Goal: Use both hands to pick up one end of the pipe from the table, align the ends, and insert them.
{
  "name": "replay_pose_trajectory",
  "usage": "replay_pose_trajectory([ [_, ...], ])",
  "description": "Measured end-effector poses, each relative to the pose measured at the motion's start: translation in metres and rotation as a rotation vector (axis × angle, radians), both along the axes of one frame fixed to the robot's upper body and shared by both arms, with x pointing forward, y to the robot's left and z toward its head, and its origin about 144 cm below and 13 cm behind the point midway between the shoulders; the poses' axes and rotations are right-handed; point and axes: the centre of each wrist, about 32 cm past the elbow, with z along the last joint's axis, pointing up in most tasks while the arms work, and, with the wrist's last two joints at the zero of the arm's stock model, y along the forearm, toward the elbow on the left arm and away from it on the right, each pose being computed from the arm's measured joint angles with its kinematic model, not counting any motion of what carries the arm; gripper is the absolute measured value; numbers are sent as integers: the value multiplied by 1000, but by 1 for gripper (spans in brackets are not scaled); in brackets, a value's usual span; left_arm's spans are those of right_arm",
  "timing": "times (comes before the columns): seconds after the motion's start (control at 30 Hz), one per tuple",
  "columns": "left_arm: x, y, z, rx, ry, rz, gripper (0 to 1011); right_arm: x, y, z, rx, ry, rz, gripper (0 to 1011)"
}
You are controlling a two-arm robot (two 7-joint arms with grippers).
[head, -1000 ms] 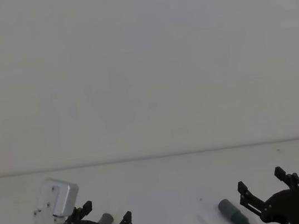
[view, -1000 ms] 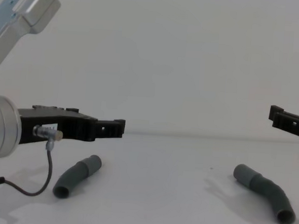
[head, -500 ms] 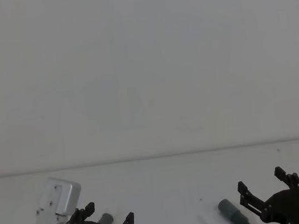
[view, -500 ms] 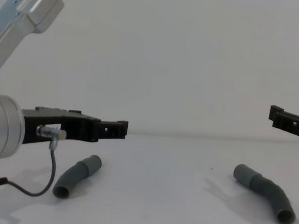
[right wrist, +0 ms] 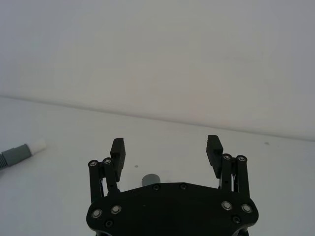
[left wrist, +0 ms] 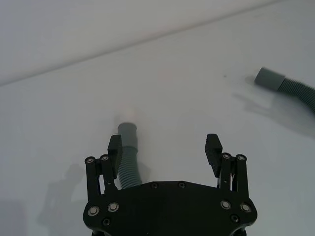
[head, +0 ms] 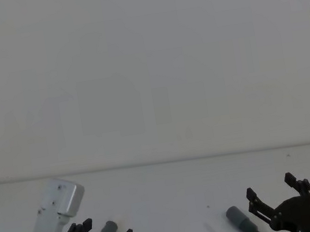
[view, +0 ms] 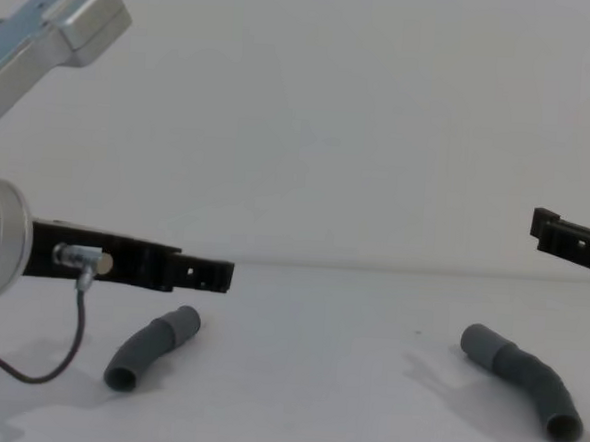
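Note:
Two dark-grey ribbed pipe pieces lie apart on the white table (view: 315, 393). The left piece (view: 153, 347) (head: 110, 226) ends in a smooth grey cuff (left wrist: 129, 114). My left gripper (left wrist: 164, 142) (head: 107, 231) (view: 217, 272) hovers open just above it, with the hose beside one finger. The right piece (view: 522, 381) (head: 244, 224) (left wrist: 290, 86) shows a grey cuff (right wrist: 150, 179) too. Above that piece my right gripper (right wrist: 165, 143) (head: 270, 186) (view: 547, 228) hangs open. Neither gripper holds anything.
A plain pale wall (head: 147, 64) rises behind the table's far edge. A thin cable (view: 50, 371) loops down from the left wrist and back towards the arm. Bare table lies between the two pieces.
My left gripper has sunk lower and drawn back over the left pipe piece. The right gripper and both pieces have stayed put.

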Motion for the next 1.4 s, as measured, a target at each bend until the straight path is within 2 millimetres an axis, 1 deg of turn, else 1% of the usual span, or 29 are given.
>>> replay_pose_trajectory([
  [0.27,8,3,11,81,38,-30,1001,0,0,0,0,0,0,1004],
  [0.43,21,6,16,159,58,-73,1001,0,0,0,0,0,0,1004],
  [0.57,28,7,16,187,67,-90,1001,0,0,0,0,0,0,1004],
  [0.9,39,9,12,198,94,-91,1001,0,0,0,0,0,0,1004],
  [1.1,41,7,7,181,98,-59,1001,0,0,0,0,0,0,1004],
  [1.4,41,3,-6,123,85,16,1001,0,0,0,0,0,0,1004],
])
